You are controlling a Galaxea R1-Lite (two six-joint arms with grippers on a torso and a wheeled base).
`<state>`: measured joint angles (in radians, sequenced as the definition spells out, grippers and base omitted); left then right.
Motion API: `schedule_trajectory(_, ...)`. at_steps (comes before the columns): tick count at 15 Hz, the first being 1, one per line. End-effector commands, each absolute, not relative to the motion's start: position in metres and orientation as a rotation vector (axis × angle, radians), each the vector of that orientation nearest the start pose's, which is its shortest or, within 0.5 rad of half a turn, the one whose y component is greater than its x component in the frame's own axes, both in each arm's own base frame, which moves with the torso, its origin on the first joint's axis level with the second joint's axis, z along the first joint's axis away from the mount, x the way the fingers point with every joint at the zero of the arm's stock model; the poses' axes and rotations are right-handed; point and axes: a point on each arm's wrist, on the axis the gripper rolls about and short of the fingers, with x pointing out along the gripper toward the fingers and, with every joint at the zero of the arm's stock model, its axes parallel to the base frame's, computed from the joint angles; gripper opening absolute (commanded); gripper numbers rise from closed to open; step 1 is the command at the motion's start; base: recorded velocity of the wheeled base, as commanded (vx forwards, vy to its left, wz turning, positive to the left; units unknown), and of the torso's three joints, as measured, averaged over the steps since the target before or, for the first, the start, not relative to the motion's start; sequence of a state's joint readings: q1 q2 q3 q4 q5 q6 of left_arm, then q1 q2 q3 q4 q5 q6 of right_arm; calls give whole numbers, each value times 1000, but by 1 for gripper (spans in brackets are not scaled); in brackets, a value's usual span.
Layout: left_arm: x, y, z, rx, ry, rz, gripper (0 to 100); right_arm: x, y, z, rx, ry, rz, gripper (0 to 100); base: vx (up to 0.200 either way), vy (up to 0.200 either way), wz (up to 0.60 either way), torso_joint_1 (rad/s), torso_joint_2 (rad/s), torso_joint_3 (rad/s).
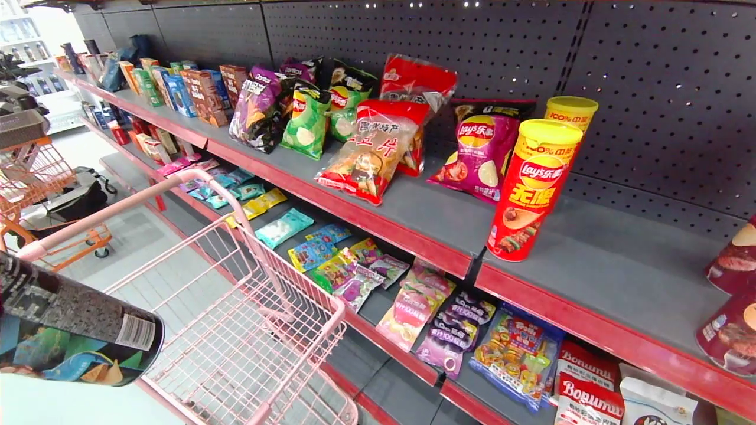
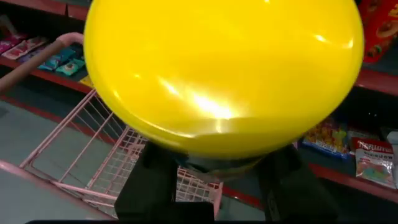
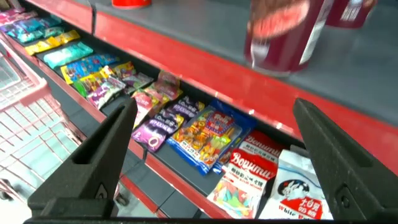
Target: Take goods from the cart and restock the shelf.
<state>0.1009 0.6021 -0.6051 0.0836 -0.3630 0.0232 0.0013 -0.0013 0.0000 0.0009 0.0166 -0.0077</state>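
L tool (image 2: 217,186) clamps chip can (image 1: 71,330), long axis approx. horizontal, above cart (image 1: 298,295); bare shelf (image 1: 614,260) spot lies fwd-right, nearer open R tool (image 3: 217,162).

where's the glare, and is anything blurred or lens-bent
Left wrist view: a bright glare patch on the yellow lid of the can in the left end effector. Head view: wide-angle stretch tilts the pegboard uprights, and that can looms large. Right wrist view: the dark red canister on the upper shelf is smeared; the open right end effector reads dark.
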Motion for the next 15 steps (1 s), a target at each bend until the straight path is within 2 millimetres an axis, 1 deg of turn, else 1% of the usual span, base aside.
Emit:
schedule_trajectory(1, 26, -5, 235, 6, 75, -260, 0, -23, 0, 75, -8, 1, 18, 100, 0, 0, -600, 178, -442, -266)
schedule_trajectory(3, 25, -5, 228, 40, 79, -263, 0, -23, 0, 75, -8, 1, 18, 100, 0, 0, -600, 53, -161, -83)
schedule_trajectory(4, 25, -5, 228, 40, 79, -263, 0, -23, 0, 75, -8, 1, 18, 100, 0, 0, -600, 27, -41, -36)
schedule_trajectory(5, 23, -6, 221, 57, 85, -266, 0, -23, 0, 75, -8, 0, 18, 100, 0, 0, -600, 36, -2, -22)
schedule_trajectory(7, 23, -6, 218, 55, 93, -264, 0, -23, 0, 75, -6, 1, 18, 100, 0, 0, -600, 10, -10, -2)
schedule_trajectory(15, 22, -5, 217, 57, 92, -243, 0, -23, 0, 75, -8, 1, 20, 100, 0, 0, -600, -1, 0, 2)
